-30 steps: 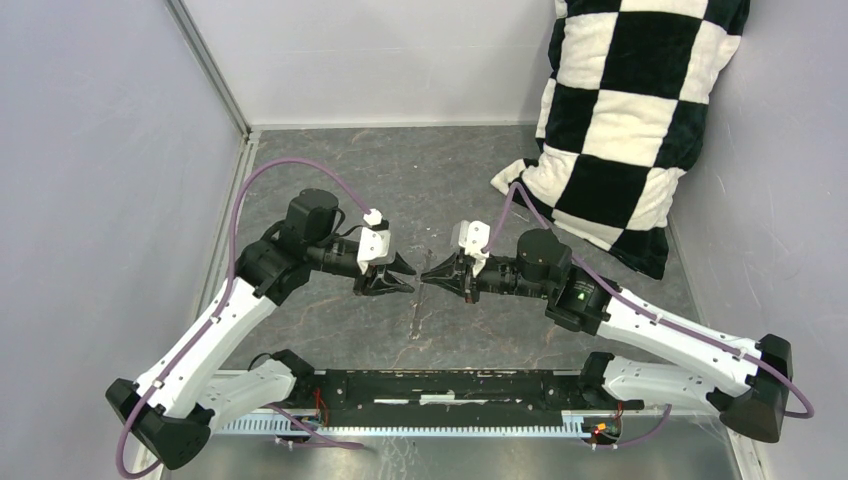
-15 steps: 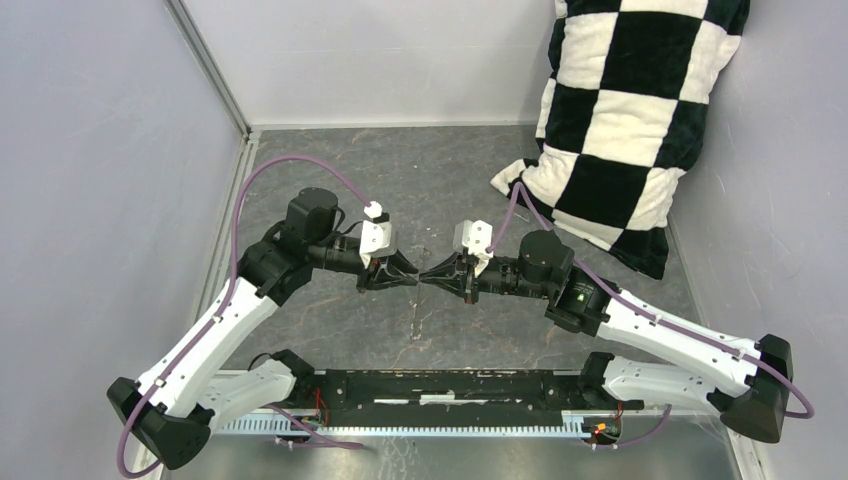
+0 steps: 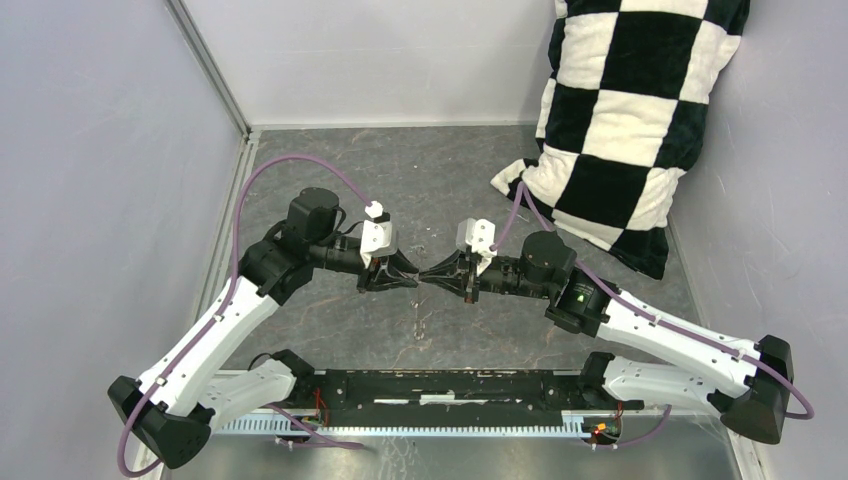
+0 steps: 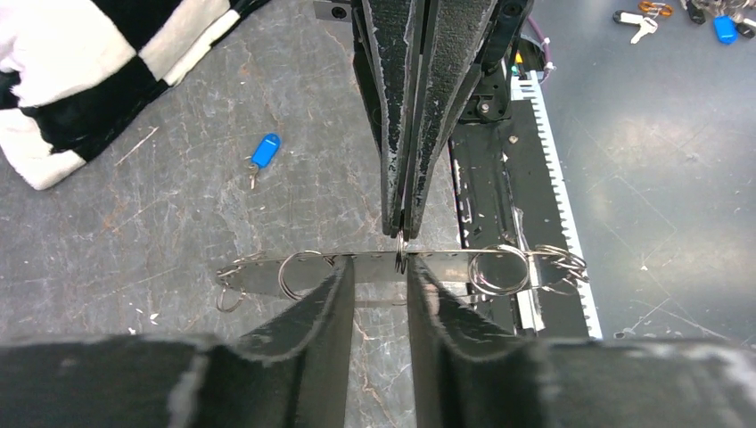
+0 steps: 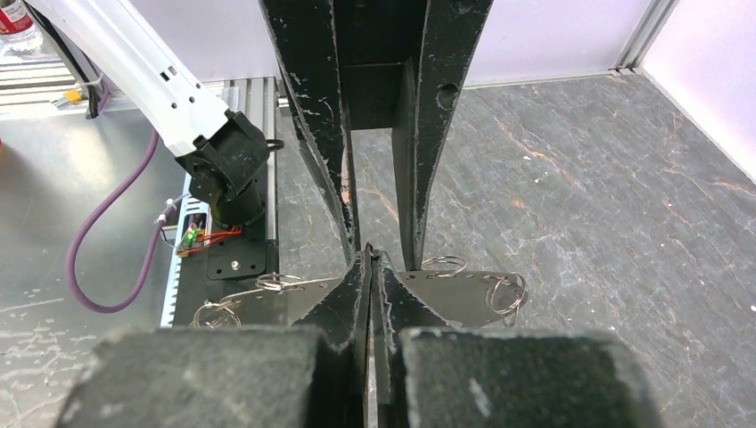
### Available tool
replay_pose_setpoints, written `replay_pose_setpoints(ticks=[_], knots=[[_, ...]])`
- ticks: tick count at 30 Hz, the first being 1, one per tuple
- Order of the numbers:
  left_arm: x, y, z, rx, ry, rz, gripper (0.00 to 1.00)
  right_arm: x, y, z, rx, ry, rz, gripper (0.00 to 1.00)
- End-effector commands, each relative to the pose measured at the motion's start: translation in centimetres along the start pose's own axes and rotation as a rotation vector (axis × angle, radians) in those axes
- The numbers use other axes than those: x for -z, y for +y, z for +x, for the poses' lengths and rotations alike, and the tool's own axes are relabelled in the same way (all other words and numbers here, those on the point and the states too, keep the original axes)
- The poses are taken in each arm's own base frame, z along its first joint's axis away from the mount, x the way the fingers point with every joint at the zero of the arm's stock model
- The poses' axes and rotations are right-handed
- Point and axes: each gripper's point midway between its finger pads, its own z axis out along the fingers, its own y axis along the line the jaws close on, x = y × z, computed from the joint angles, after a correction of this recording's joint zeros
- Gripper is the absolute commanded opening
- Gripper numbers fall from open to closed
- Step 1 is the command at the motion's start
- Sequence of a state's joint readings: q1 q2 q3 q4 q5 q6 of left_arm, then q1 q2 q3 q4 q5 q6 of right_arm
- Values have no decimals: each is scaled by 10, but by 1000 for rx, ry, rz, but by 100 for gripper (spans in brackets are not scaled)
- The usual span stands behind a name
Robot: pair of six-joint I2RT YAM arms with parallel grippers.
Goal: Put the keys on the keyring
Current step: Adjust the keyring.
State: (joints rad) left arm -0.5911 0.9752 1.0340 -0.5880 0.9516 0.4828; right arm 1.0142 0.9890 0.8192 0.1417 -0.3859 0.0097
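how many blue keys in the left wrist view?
2: one blue key lies on the table by the pillow; another sits at the far top right corner. Others may be hidden.

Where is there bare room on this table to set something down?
Bare grey table runs along the white rear wall, left of the black-and-white checked pillow. Crowded at centre: left fingers and right fingers meet above a ringed flat metal strip.

keyring [image 4: 400,259] — thin, edge-on, pinched at right hand [image 4: 400,234] tips | key [image 4: 265,152] — blue head, lying flat, well apart
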Motion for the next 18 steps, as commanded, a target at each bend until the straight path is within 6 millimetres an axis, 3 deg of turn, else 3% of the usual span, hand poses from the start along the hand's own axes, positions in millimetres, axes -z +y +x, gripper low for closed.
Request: replay_pose_setpoints(ticks=[1,5,15,18], knots=[[-2,-3,-5,21,-23,26,30,1,3,-24,14,-90,-15,1],[-3,0,-7,24,-28,13,6,2,4,-23,13,-87,-20,1],[-2,-2,-14,22,-49,23,2,4,4,-18,3,-64,-15,7],[-2,-3,-14,20,-51,27,2,5,3,-17,-4,-54,-2,23]])
